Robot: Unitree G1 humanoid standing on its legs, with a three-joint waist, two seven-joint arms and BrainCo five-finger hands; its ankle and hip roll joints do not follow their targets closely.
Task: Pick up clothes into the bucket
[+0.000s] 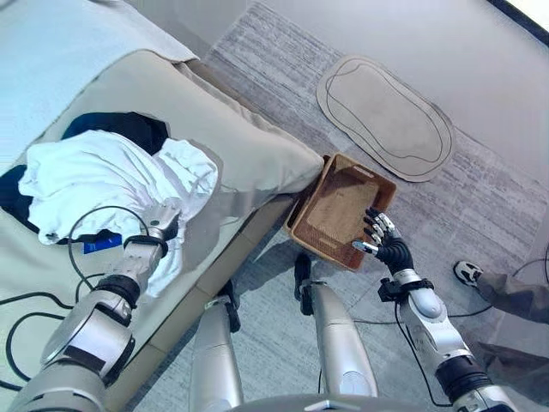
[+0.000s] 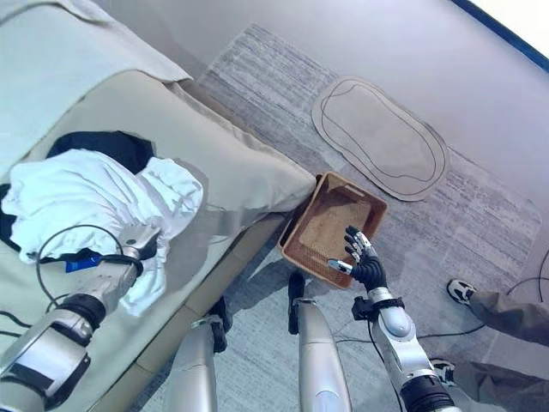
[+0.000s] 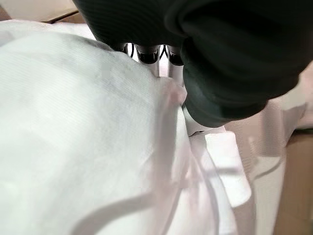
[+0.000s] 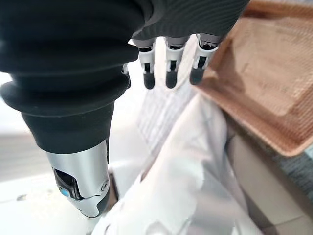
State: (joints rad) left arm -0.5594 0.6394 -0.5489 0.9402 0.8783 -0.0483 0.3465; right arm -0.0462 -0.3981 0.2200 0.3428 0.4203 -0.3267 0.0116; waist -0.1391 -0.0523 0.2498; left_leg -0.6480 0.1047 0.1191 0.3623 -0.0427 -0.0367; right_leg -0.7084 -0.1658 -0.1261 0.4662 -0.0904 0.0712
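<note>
A home, most likely a bedroom: a bed with beige bedding fills the scene from 9 to 12 o'clock, clothes heaped on it, a woven basket on grey carpet at centre, and an oval mat toward 1 o'clock.

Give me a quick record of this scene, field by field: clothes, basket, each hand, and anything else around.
clothes: white garment heaped on the bed, lying over a dark garment
basket: brown woven basket on the floor beside the bed's end, nothing in it
left hand: left hand at the white garment, fingers buried in the cloth
right hand: right hand over the basket's near rim, fingers straight, holding nothing
other: oval mat past the basket; a person's shoe on the carpet
</note>
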